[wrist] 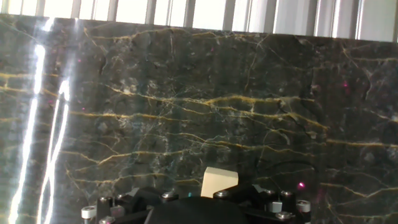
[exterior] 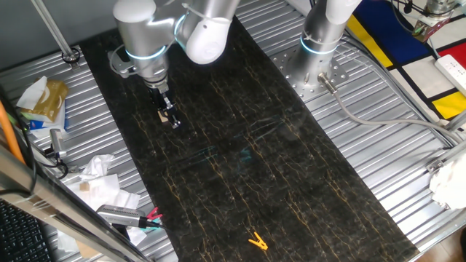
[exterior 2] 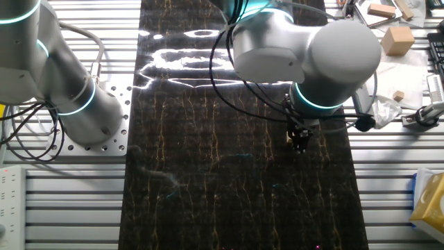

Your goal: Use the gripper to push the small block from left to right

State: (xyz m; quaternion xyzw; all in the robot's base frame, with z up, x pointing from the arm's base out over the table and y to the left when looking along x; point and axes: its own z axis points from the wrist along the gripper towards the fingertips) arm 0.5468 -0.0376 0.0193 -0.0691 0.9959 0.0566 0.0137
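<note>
Dark marble with gold veins covers the counter [exterior: 306, 182], laid over ribbed metal. My tool [exterior: 172, 118] hangs low over the slab in the upper left of one fixed view, its silvery tip close to the surface; I cannot tell whether its fingers are apart or together. From the other fixed view my tool [exterior 2: 300, 142] sits right of centre, under the teal-ringed wrist. The small block [wrist: 219, 183] shows in the hand view at bottom centre, pale tan, directly at my tool's edge, seemingly touching it. A yellow-orange clip [exterior: 257, 241] lies well apart near the bottom of one fixed view.
</note>
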